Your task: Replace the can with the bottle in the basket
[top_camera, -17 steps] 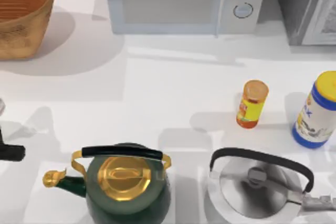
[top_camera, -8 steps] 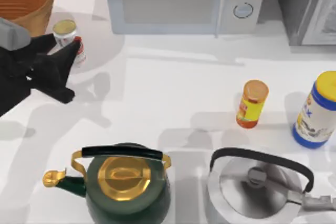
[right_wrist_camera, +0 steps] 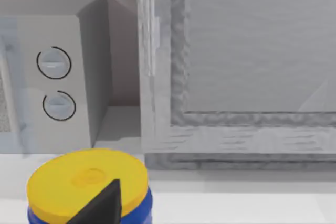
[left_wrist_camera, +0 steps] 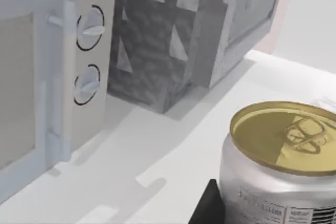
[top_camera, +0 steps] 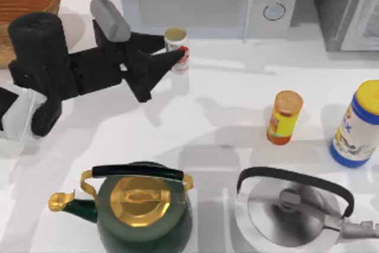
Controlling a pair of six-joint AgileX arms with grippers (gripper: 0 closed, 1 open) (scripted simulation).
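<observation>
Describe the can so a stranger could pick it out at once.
Start at the microwave along the table's back edge. Just in front of its door, the left end effector holds the can. It is a small white tin with a red label band and dull gold top, shorter than the orange bottle at the right.

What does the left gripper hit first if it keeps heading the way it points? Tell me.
Holding the can, the left gripper points toward the table's right; probably the grey appliance right of the microwave, though depth is unclear.
</observation>
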